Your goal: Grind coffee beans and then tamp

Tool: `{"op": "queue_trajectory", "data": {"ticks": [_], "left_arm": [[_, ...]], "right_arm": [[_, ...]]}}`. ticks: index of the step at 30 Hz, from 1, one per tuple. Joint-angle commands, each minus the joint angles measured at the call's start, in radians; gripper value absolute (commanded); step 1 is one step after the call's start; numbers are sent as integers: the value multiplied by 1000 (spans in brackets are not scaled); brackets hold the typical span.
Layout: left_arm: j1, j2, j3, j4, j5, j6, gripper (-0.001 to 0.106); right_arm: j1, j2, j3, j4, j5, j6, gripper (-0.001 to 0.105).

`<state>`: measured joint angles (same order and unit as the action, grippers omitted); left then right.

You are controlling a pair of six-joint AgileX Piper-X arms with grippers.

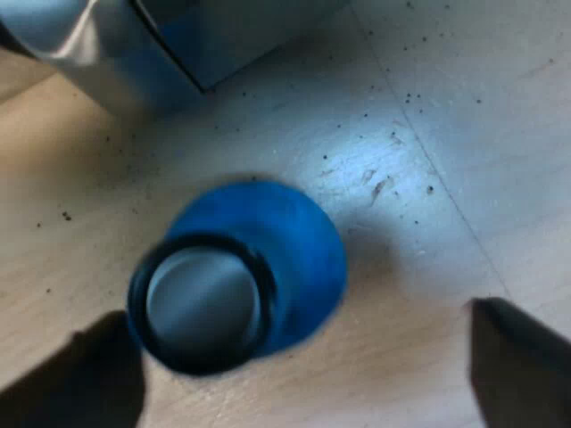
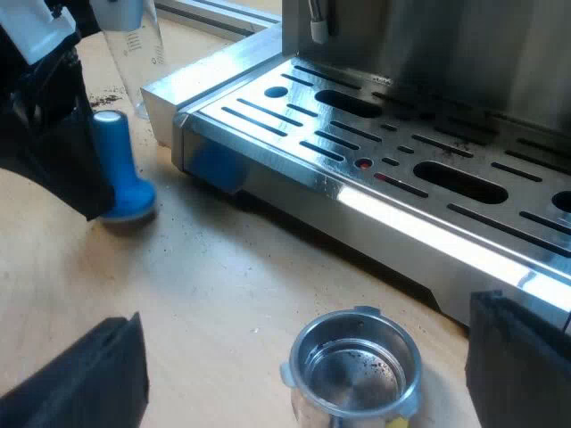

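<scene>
Standing upright: blue tamper (image 1: pixel 241 276), silver top | left gripper (image 1: pixel 303 370) jaws apart | right gripper (image 2: pixel 299 366) jaws apart

- The blue tamper (image 1: pixel 241 276) is looked down on almost straight from above by the left wrist camera, at close range, with a corner of the espresso machine (image 1: pixel 116 45) just beyond it.
- The drip tray (image 2: pixel 375 152) is faced slantwise from low over the table (image 2: pixel 223 276) by the right wrist camera, the metal holder (image 2: pixel 355 361) being nearest.
- The tamper and that machine corner are shared by both views.
</scene>
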<state>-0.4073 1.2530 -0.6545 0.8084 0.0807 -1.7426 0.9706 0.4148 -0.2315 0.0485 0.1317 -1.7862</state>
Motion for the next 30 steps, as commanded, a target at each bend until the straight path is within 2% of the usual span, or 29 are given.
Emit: {"op": "queue_trajectory", "data": {"ticks": [1,8,13,14,16,18,21,26,30], "left_arm": [[0,-3,0,-1,6,-3,85],[0,-34,-27,63,-17,28,85],[0,-147,-30,70,-52,26,85],[0,-202,-30,70,-51,21,85],[0,-238,-30,70,-56,19,85],[0,-395,-33,68,-56,19,85],[0,-540,-50,55,-72,19,85],[0,-698,-108,3,-130,19,85],[0,-764,-177,-39,-133,23,85]], "right_arm": [[1,0,-9,-9,-1,-5,74],[1,0,-9,-9,-1,-5,74],[1,0,-22,-4,-1,15,74],[1,0,-29,2,-1,15,74],[1,0,-78,79,-1,15,74],[1,0,-158,209,-1,15,74],[1,0,-250,360,-1,15,74],[1,0,-395,555,-23,34,74],[0,33,-509,684,-23,36,74]]}}
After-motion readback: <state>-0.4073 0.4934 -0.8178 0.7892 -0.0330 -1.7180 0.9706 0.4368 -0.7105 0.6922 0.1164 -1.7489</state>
